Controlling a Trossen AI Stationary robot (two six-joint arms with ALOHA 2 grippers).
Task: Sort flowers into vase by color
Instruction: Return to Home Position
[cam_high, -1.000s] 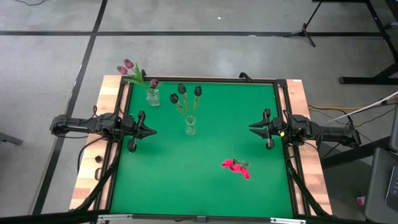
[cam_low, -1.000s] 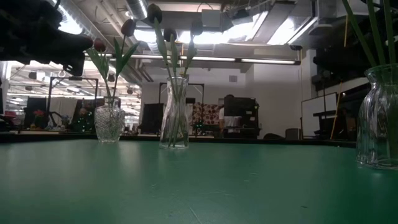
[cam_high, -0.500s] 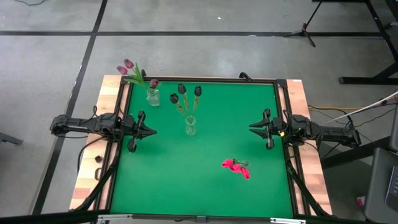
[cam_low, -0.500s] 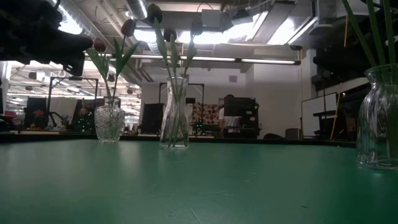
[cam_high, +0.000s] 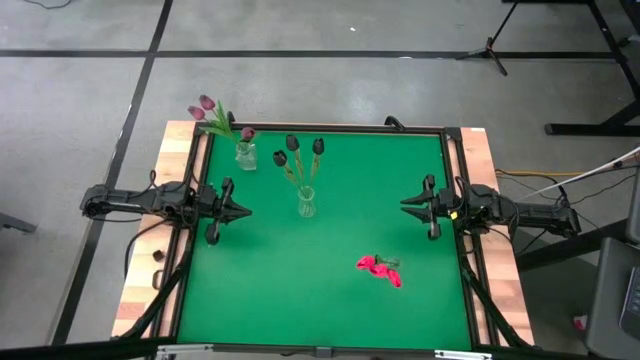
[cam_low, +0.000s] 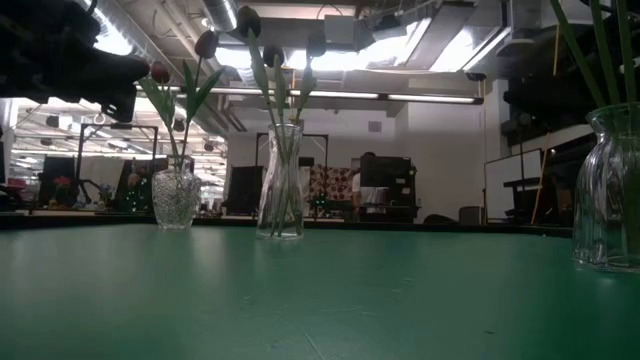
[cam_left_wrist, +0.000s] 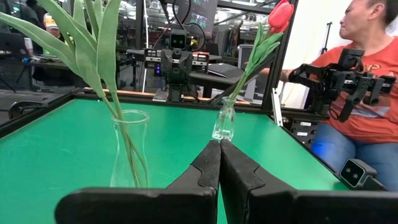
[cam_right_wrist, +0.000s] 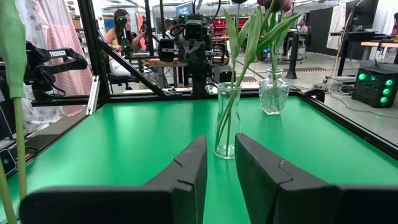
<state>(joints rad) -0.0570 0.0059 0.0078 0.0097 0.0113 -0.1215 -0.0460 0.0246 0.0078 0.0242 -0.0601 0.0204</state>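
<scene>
I see my left tool (cam_high: 245, 211) at the bench's (cam_high: 330, 310) left edge, fingers pressed together and empty. My right tool (cam_high: 404, 207) sits opposite, slightly parted and empty. The mauve tulips (cam_high: 205, 106), dark tulips (cam_high: 292, 148) and pink tulips (cam_high: 378, 266) stand in separate glass vases (cam_high: 306, 204).

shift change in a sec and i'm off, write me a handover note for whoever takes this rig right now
Left gripper: shut, empty, parked at the left edge of the green mat.
Right gripper: slightly open, empty, parked at the right edge.
Mauve tulips stand in the corner vase, top left in the high view. Maroon tulips stand in the middle vase. Pink tulips stand in the third vase, lower right.
Done: every tulip in view is in a vase, one colour per vase.
Left: probably nothing on the flowers; just confirm both arms are home.
</scene>
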